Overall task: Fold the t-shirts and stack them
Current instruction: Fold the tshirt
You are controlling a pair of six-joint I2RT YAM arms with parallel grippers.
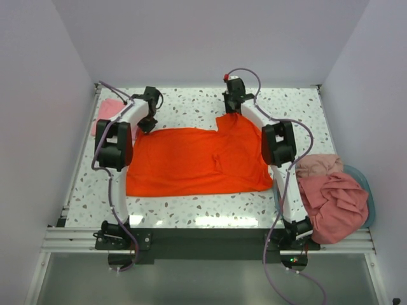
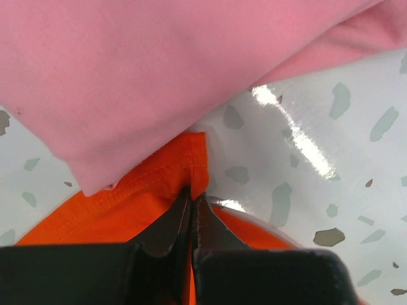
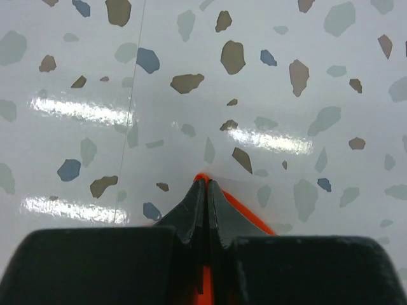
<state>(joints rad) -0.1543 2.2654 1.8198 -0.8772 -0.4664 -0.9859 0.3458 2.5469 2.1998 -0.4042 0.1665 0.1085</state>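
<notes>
Left pincer (image 2: pixel 193 196) and right pincer (image 3: pixel 205 183) each pinch a far corner of the orange shirt (image 1: pixel 197 162) spread on the bench (image 1: pixel 191 105).

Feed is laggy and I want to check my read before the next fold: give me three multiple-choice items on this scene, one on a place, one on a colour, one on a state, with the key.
1. Where is the pile of salmon-pink shirts?
A. far left corner
B. near right, over the teal tub
C. dead centre

2. What colour is the spread-out shirt?
A. orange-red
B. teal
C. white

3. How is the left end effector?
A. open in the air
B. shut on the spread-out shirt's edge
C. shut on nothing

Key: 1 B, the overhead view shows the pile heaped over the tub. 2 A, it reads orange-red in every view. 3 B, its wrist view shows orange cloth pinched in closed jaws.
</notes>
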